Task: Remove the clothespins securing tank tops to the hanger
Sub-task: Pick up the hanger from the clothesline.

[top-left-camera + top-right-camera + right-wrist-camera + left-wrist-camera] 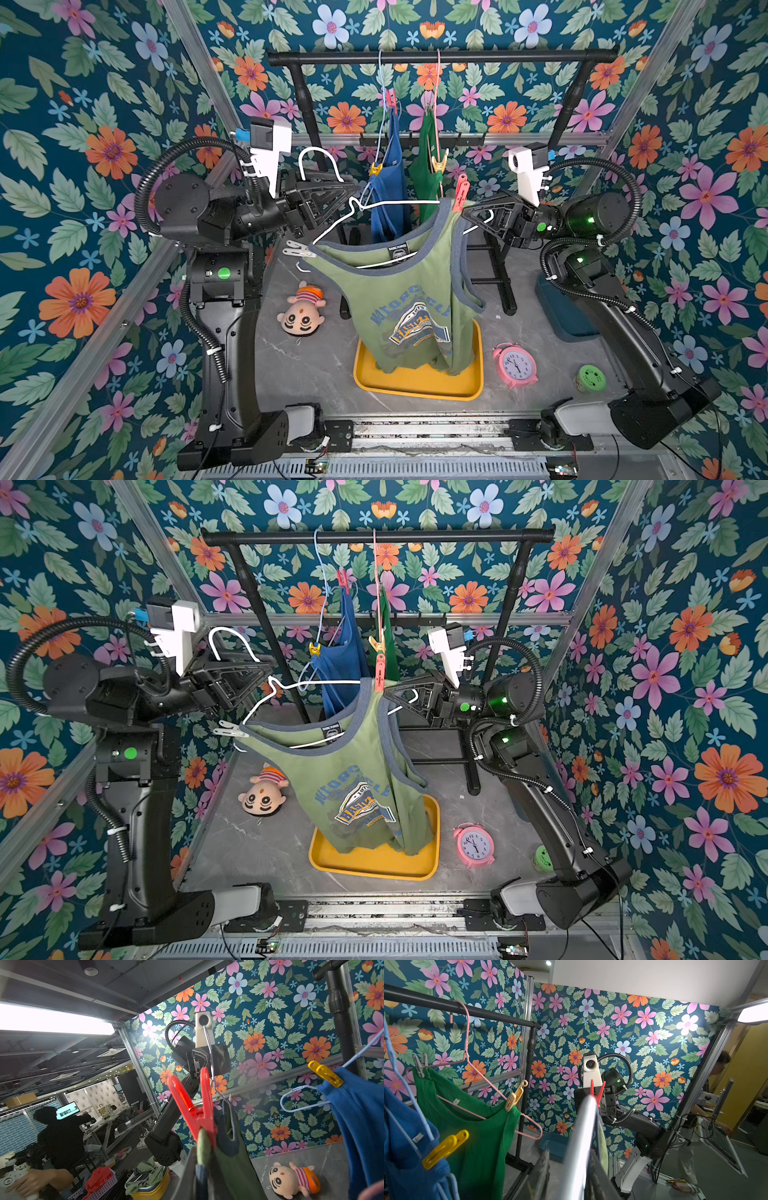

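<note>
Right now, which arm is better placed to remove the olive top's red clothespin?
Right, probably. The right hand, shut on the white hanger, sits beside the red clothespin; the left hand is farther, near its hook.

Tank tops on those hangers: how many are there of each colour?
Blue top: 1
Green top: 1
Olive top: 1
Total: 3
</note>
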